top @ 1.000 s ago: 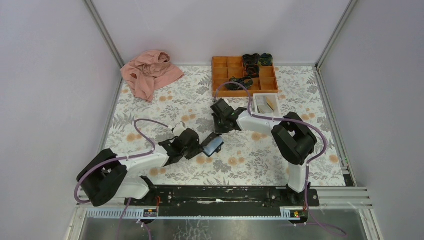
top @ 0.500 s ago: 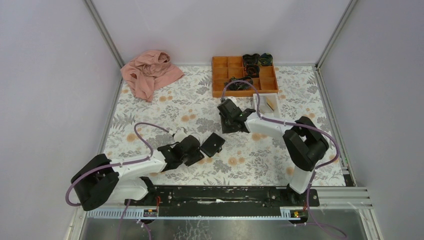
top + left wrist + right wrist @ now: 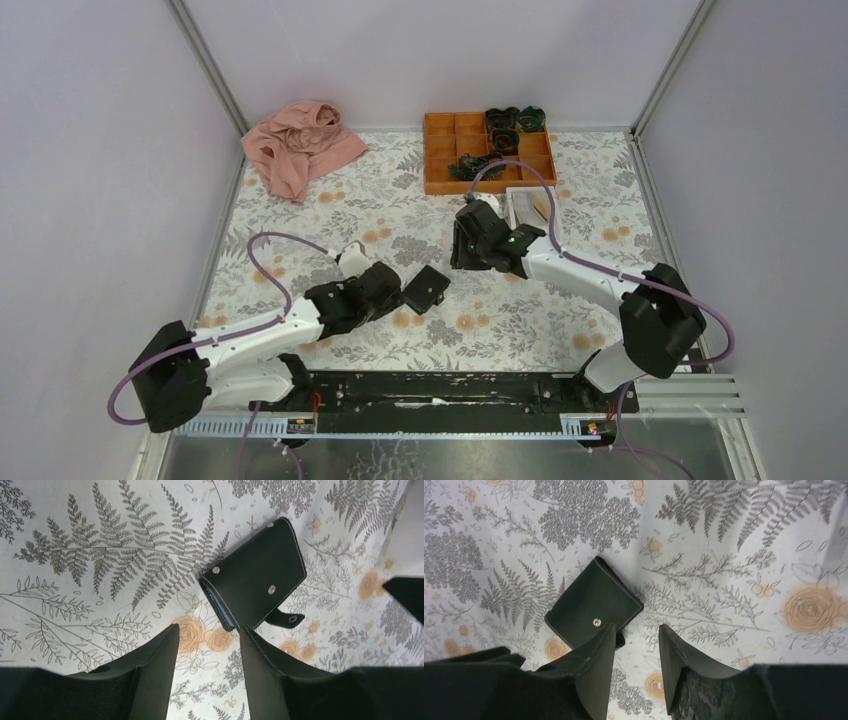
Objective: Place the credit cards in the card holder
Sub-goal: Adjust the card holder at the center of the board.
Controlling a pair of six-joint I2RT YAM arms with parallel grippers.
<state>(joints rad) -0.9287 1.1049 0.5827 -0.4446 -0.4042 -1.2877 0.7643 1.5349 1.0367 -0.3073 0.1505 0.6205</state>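
Observation:
The card holder [image 3: 425,289] lies shut and flat on the flowered cloth, a black folder with its snap strap [image 3: 292,620] sticking out to one side. My left gripper [image 3: 207,630] is open and empty just short of the holder [image 3: 255,575]. My right gripper [image 3: 636,630] is also open and empty; it hangs above the cloth to the right of the holder [image 3: 591,605]. In the top view the left gripper [image 3: 398,297] is at the holder's left edge and the right gripper [image 3: 462,258] is up and to its right. A tan credit card [image 3: 543,203] lies in the white tray.
The white tray [image 3: 517,207] stands behind the right gripper, partly crossed by its purple cable. An orange compartment tray [image 3: 440,160] with dark items sits at the back. A pink cloth [image 3: 300,145] is bunched in the back left corner. Grey walls close in the table.
Both grippers have opened wider. The right arm has swung back to the right, away from the holder. The holder, tilted at the left gripper before, now lies flat and shut on the cloth.

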